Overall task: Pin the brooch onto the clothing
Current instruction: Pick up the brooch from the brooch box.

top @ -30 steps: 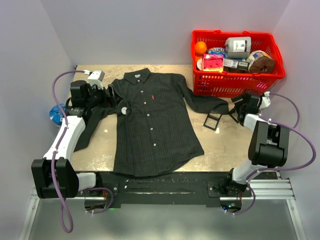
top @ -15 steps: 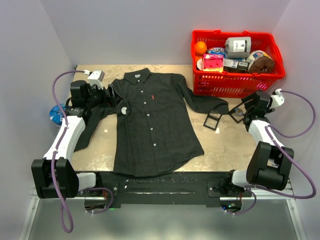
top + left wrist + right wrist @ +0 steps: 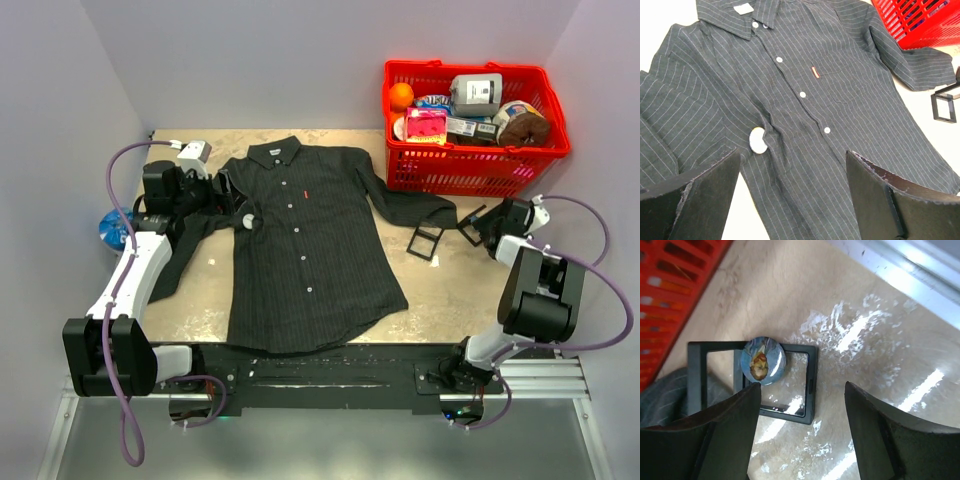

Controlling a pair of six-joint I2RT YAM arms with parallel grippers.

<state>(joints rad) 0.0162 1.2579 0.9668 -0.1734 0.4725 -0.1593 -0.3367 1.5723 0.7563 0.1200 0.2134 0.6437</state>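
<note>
The brooch point(image 3: 763, 360) lies on a frame point(image 3: 811, 385) near the table point(image 3: 865, 315) right edge, just ahead of the right gripper point(image 3: 802, 390), whose jaws stand apart; the shirt's sleeve is close by.

The left arm point(image 3: 135, 270), at the frame's left, and the right arm point(image 3: 530, 290), lower right, are white-shelled links joined by blocky black motor housings. Each trails a looping lilac cable point(image 3: 110, 185). The fingers point(image 3: 700, 200) are matte black wedges with scuffed pale edges.
</note>
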